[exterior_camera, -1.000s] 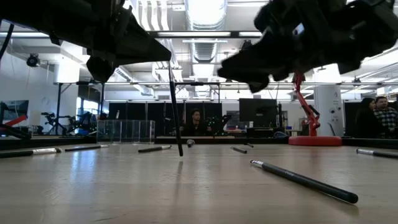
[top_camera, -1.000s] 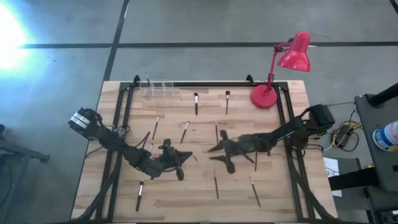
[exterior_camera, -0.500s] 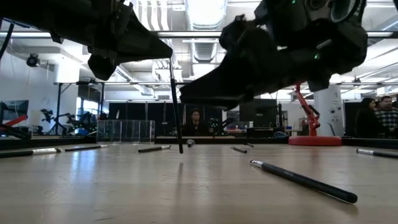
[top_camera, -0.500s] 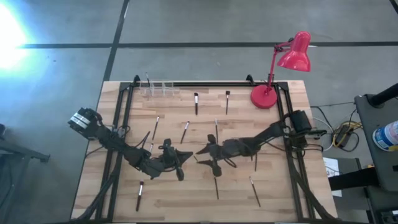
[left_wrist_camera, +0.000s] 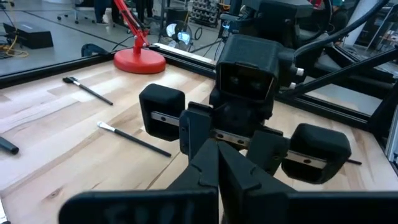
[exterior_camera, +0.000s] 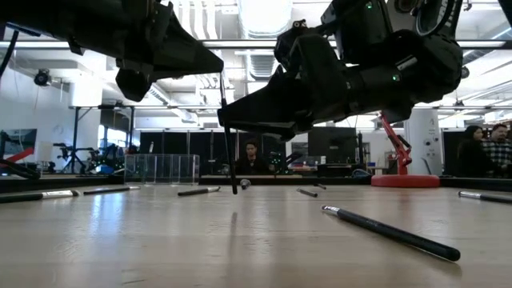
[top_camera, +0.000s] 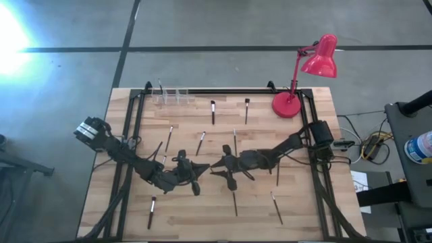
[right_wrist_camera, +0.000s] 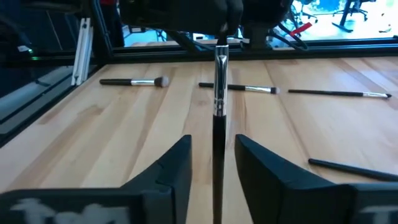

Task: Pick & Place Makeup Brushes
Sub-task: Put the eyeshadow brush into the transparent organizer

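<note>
A pale wooden slatted table (top_camera: 202, 202) seen from above, with two dark robot arms meeting near its middle. The left gripper (top_camera: 196, 177) grips one thin dark-handled makeup brush with a silvery ferrule (right_wrist_camera: 218, 81), holding it upright by its upper end so that it hangs down, its lower tip just above the wood in the low view (exterior_camera: 230, 152). The right gripper (top_camera: 217, 170) faces it, its two dark fingers (right_wrist_camera: 171, 168) spread apart on either side of the brush handle, not yet touching it; this looks like a hand-over from one arm to the other. The clear, square-sided holder (top_camera: 169, 96) at the far edge of the table has one brush standing in its left part. Roughly ten other loose brushes (top_camera: 212, 111) lie scattered flat across the table, some near the holder, some at the near edge (top_camera: 276, 206). A red desk lamp (top_camera: 304, 74) stands at the far right corner. Judging by this, the task is at an early stage: one brush is lifted, one appears placed, and nearly all remain to be collected.
</note>
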{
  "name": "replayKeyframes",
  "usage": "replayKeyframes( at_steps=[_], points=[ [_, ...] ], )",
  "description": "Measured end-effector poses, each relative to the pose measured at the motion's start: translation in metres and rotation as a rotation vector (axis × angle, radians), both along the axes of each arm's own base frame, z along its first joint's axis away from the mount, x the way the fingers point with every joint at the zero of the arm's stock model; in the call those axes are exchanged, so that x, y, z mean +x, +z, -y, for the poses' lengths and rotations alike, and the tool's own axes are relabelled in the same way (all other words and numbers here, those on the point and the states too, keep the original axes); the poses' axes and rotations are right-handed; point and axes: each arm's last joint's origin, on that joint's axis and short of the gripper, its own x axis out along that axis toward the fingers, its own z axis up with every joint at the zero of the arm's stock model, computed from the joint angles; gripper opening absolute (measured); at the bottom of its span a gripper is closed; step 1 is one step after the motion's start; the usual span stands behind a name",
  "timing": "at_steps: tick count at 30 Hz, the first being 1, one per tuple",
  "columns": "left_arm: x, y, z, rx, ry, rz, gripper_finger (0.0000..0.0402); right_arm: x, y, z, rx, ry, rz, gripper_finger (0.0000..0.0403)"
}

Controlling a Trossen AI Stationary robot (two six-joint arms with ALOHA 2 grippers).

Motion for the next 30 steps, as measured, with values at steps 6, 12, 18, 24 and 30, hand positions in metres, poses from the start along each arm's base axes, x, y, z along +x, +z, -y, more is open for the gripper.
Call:
replayKeyframes(
  at_steps=[6,12,18,24,30],
  points=[
    [0.001,0.001,-0.001,0.004,0.002,0.004,0.0,0.0,0.0,0.0,-0.001,0.0,-0.001,0.0044],
    [0.0,0.008,-0.001,-0.021,0.01,0.05,0.0002,-0.001,-0.001,0.0,0.0,-0.001,-0.026,0.0017],
    [-0.007,0.025,-0.003,-0.007,-0.002,0.083,0.0038,-0.008,0.013,0.001,-0.007,0.0,0.0,0.0015],
    [-0.006,0.023,-0.001,-0.005,-0.068,0.062,0.0081,-0.014,0.032,0.003,-0.002,0.001,0.053,0.0014],
    [-0.001,0.014,0.001,0.014,-0.081,0.054,0.0092,-0.015,0.034,0.003,-0.002,0.001,0.052,0.0013]
  ],
)
